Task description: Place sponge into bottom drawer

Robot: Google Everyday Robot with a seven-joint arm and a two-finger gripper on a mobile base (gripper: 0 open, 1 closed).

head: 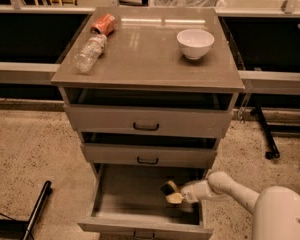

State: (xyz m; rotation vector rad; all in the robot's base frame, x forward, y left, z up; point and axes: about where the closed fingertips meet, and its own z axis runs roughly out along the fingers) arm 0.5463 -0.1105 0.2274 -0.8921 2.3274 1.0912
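The bottom drawer [135, 204] of the grey cabinet stands pulled open, its grey box interior in view. My gripper [176, 194] reaches in from the right, over the drawer's right part, on a white arm. The sponge [170, 191] is a small pale yellow block with a dark face and sits at the gripper's tip, just above the drawer floor. I cannot tell if the sponge rests on the floor.
The cabinet top [150, 59] holds a white bowl [195, 43], a clear plastic bottle [89, 53] lying on its side and a red can [104, 24]. The two upper drawers [146, 124] are slightly ajar. A black pole [36, 210] lies on the floor at left.
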